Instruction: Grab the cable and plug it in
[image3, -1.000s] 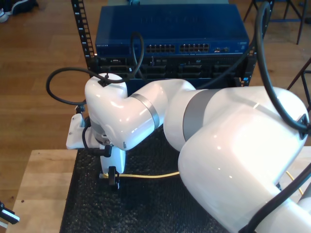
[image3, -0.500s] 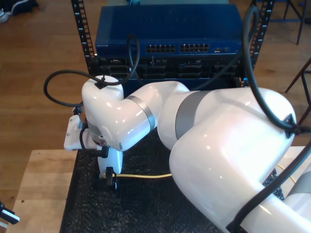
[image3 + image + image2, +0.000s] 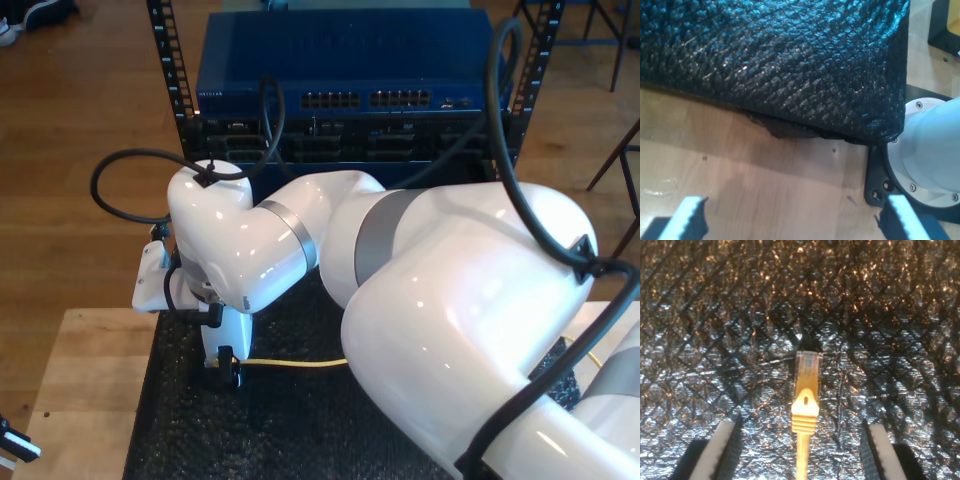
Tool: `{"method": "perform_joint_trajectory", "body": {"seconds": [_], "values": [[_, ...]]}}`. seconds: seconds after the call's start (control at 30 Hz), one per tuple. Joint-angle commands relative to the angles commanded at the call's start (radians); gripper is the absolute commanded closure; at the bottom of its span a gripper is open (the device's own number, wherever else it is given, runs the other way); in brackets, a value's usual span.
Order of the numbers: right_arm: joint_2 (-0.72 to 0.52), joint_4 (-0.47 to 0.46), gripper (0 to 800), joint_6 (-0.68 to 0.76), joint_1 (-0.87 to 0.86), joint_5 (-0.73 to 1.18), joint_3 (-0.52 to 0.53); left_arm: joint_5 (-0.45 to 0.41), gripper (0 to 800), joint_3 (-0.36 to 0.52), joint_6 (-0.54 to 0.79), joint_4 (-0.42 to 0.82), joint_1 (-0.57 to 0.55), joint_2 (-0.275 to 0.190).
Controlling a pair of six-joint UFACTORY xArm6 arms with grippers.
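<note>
My second claw (image 3: 799, 450) wide, straddling cable (image 3: 805, 405) plug on black mat (image 3: 715, 340); bare mat ahead. My first claw (image 3: 790, 220) wide over table (image 3: 765, 175), beside mat edge (image 3: 790, 127).

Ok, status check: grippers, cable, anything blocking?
My second gripper open, straddling the cable behind its plug on the black mat. My first gripper open over the wooden table, holding nothing. No visible obstruction around the plug.

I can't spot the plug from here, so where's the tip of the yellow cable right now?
The cable lies on the black mat, its plug at the exterior view's lower left, between the open fingers of my second pincer.
</note>
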Motion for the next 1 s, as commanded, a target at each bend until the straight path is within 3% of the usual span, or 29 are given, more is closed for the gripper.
{"method": "perform_joint_trajectory", "body": {"seconds": [0.2,0.67,1.0], "values": [[0.000,0.000,321,0.000,0.002,0.000,0.000,0.000,0,0.000,0.000,0.000,0.000,0.002],[0.000,0.000,360,0.000,0.003,-0.018,0.002,0.000,0,0.000,0.000,0.000,0.000,0.002],[0.000,-0.025,435,0.002,0.005,-0.020,0.002,0.000,0,0.000,0.002,0.000,0.000,0.000]]}}
